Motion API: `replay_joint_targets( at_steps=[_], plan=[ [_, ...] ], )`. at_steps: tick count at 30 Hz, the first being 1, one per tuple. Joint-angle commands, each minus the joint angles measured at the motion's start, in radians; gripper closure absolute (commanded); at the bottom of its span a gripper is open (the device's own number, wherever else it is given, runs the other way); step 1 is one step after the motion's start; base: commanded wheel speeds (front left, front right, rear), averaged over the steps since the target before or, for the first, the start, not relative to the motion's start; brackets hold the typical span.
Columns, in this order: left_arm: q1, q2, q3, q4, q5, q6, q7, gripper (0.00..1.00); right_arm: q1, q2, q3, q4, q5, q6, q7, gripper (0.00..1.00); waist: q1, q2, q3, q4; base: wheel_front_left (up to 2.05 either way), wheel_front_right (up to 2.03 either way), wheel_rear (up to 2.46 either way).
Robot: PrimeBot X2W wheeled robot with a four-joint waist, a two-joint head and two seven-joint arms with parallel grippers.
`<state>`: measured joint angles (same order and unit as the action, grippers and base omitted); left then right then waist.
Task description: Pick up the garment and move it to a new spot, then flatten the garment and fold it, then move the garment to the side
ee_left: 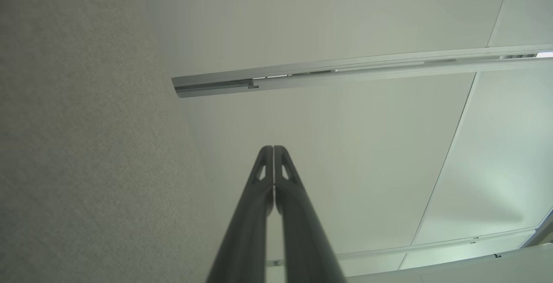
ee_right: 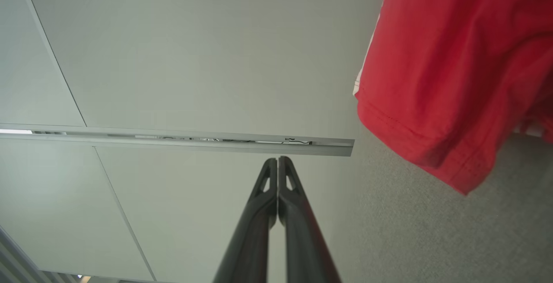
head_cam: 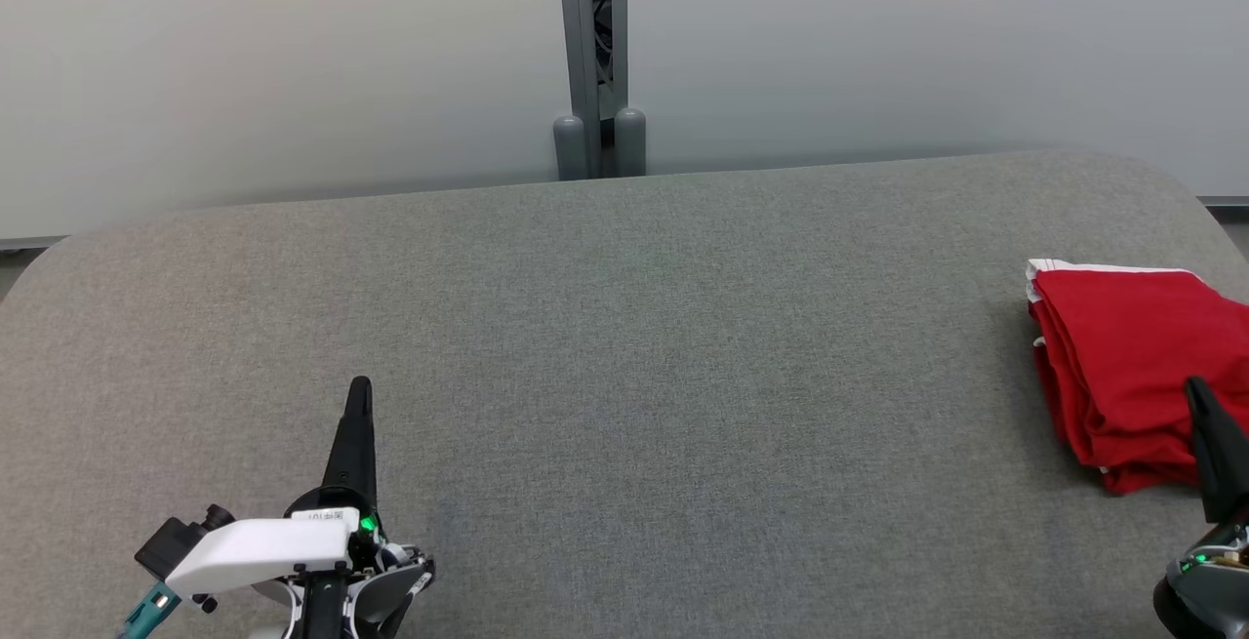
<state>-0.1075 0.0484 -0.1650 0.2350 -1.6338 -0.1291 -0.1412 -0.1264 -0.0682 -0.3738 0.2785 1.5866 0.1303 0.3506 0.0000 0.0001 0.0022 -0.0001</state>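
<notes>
Red folded garment (head_cam: pixel 1122 366) lies at the right end of our bench (head_cam: pixel 624 327); left tool (ee_left: pixel 273 149) and right tool (ee_right: pixel 277 160) closed, gripping nothing.

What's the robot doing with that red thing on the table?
It's a robot tidying clothes. The red garment lies folded in a pile near the right end of the grey table. The right fingers are pressed shut next to the pile, holding nothing. The left fingers are shut too, far from the garment over bare table. The folding looks done, with the garment already off to the side.
</notes>
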Motion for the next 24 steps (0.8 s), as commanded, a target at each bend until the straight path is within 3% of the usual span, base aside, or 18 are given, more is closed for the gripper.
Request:
replay_joint_targets(
  at_steps=[1, 24],
  plan=[
    [-0.012, 0.001, 0.004, 0.002, -0.011, -0.006, 0.003, 1.0, -0.008, -0.008, -0.003, 0.005, 0.012, 0.001, 0.007, 1.0, 0.0, -0.0001, 0.0, 0.0, 0.0, 0.0, 0.0],
    [-0.012, 0.001, 0.004, 0.001, -0.011, -0.006, 0.002, 1.0, -0.007, -0.004, -0.007, 0.005, 0.005, 0.001, 0.01, 1.0, 0.0, -0.0001, 0.0, 0.0, 0.0, 0.0, 0.0]
  ],
)
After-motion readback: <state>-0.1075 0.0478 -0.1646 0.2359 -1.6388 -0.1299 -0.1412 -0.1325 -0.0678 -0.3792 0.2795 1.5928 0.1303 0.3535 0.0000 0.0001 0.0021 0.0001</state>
